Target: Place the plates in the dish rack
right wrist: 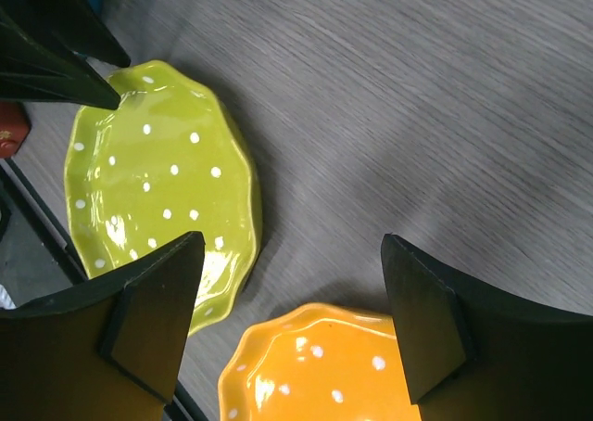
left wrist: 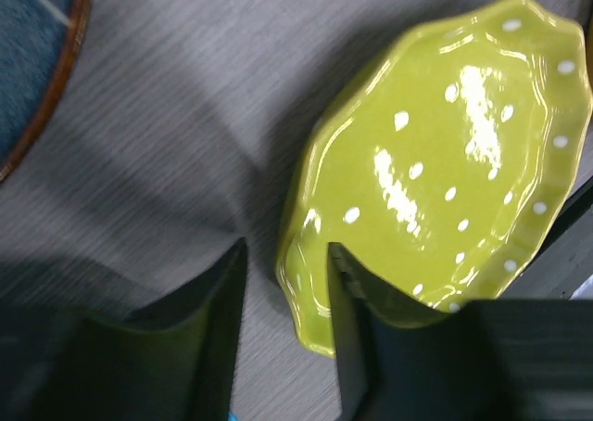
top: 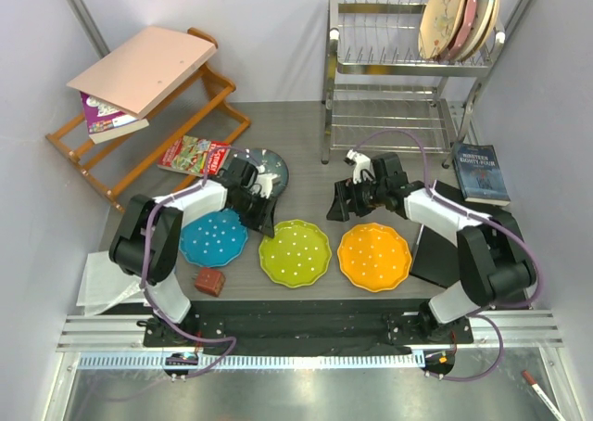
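Observation:
The lime green plate [top: 295, 252] lies flat between the blue plate [top: 213, 237] and the orange plate [top: 374, 256]. My left gripper [top: 262, 221] is closing at the green plate's far-left rim. In the left wrist view [left wrist: 287, 254] the rim [left wrist: 310, 291] sits between the jaws, with a gap to the outer finger [left wrist: 215, 328]. My right gripper [top: 341, 208] is open wide and empty, above the table by the orange plate's far edge [right wrist: 324, 347]. The dark speckled plate [top: 274, 169] is partly hidden behind my left arm. The chrome dish rack [top: 371, 115] stands at the back.
Cream, pink and pale blue plates [top: 459, 15] lean in the rack's top tier. A wooden shelf [top: 153, 147] with books stands back left, and a magazine [top: 193, 152] lies beside it. A dark book [top: 481, 172] lies at right. A small brown block [top: 209, 281] sits near the blue plate.

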Tool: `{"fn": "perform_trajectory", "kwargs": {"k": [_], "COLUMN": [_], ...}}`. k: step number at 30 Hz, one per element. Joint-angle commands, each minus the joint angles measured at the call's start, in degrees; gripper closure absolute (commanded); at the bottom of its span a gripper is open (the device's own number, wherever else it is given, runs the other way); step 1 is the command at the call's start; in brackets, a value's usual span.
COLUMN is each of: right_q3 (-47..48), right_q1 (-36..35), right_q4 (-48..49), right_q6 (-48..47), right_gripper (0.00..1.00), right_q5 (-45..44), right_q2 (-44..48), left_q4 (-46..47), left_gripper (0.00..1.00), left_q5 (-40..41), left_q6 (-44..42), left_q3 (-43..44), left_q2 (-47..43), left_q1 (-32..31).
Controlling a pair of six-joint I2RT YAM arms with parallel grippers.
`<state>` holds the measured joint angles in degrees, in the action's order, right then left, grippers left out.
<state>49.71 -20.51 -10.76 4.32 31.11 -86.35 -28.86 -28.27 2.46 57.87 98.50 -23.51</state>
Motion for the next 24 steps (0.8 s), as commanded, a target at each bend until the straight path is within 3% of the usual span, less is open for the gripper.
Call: {"fn": "perform_trajectory", "kwargs": {"k": [1,2,4,18,24], "right_q3": [2.49,3.54,4.77,7.07,5.57], "right_q1": [-0.23,-0.23,-0.23,-0.23,-0.23], "right_q4": [5.84,6.19,6.55,7.68,7.78], "right_q6": [1.74,1.92,2.01,1.92,2.10], "right_gripper": [0.18,0.19,0.19,0.20,0.20], "right_q5": [0.26,0.52,0.79,-0.97,-1.67], "right_q2": [-4.08,-4.96,-7.33,-8.75,-7.61], "left_q4": [2.14,2.40,2.32,4.52,3.47], "left_gripper": [0.65,0.72,0.76,0.76,0.73], "left_q5": [0.06,0.06,0.06,1.91,2.17], "left_q6": [-0.53,-0.61,-0.70,0.18,-0.44], "left_q3": [4.26,4.79,6.90,20.60,22.38], "left_q2": [3.00,3.62,5.38,15.30,14.89], "left_q1": [-0.05,0.04,0.13,1.18,1.62]}}
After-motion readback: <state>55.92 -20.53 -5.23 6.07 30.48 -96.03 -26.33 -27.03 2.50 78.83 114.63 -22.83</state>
